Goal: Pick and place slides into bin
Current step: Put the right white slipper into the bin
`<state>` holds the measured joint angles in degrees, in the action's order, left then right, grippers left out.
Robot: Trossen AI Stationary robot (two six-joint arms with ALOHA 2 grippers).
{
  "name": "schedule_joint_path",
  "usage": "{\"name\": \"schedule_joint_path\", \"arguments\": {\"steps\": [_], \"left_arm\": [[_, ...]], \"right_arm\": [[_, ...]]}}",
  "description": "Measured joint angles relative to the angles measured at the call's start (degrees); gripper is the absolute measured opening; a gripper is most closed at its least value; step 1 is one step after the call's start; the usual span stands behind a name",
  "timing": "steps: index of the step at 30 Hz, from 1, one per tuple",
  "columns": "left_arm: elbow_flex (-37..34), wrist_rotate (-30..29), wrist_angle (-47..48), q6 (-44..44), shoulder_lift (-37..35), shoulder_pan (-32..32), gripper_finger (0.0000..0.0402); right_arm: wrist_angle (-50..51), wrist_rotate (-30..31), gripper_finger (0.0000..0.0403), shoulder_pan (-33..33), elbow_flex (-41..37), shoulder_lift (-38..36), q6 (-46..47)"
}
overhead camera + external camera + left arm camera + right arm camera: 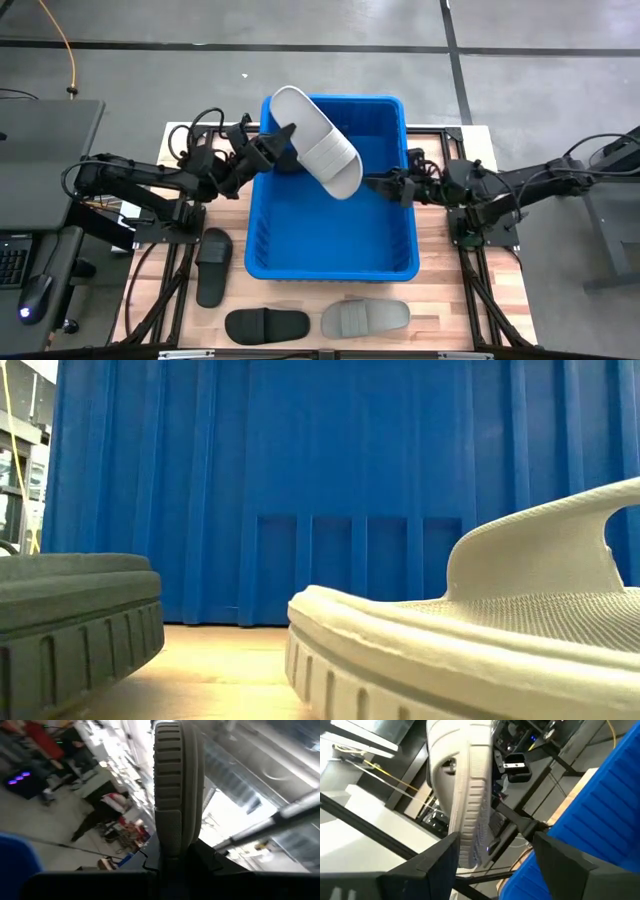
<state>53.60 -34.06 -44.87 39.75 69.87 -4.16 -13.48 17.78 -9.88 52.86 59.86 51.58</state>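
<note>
Four slides in view, one blue bin [262, 262], one wooden table [440, 300].

Item 1: light grey slide [318, 140], airborne over the bin's upper-left part in the high view, long axis running diagonally from upper left to lower right. The left gripper [283, 143] is clamped narrow on its upper-left end; the left wrist view shows the sole edge [177, 780] rising straight up out of that grip.

Item 2: right gripper [383, 183], at the bin's right rim, just right of the slide's lower-right end. Its fingers stand wide and appear not to hold the slide; the right wrist view shows the slide [465, 795] between and beyond them.

Items 3–5: two black slides [213, 265] and [266, 324], and one grey slide [364, 318], lying on the table at lower left and below the bin.

Judgement: the held slide sits over open bin interior, so release by the left gripper should drop it inside; the left arm alone carries it.
</note>
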Motion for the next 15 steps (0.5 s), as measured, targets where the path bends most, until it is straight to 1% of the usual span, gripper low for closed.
{"name": "schedule_joint_path", "arguments": {"steps": [1,5,11,15], "left_arm": [[0.0,-1.0,1.0,0.8,0.0,0.0,0.0037],[0.0,-0.7,1.8,1.7,0.1,0.0,0.0036],[0.0,0.2,1.9,-0.9,-0.7,0.1,0.0036],[-0.1,-0.3,3.7,-2.0,-0.9,0.0,0.0036]], "right_arm": [[-1.3,-0.8,0.0242,0.1,0.0,0.5,0.0],[-3.8,-1.3,0.0239,-0.8,0.0,2.1,0.4],[-4.7,-1.2,0.0239,-3.4,0.0,2.2,-0.5],[-4.8,0.5,0.0239,-5.5,0.0,1.4,-1.2]]}}
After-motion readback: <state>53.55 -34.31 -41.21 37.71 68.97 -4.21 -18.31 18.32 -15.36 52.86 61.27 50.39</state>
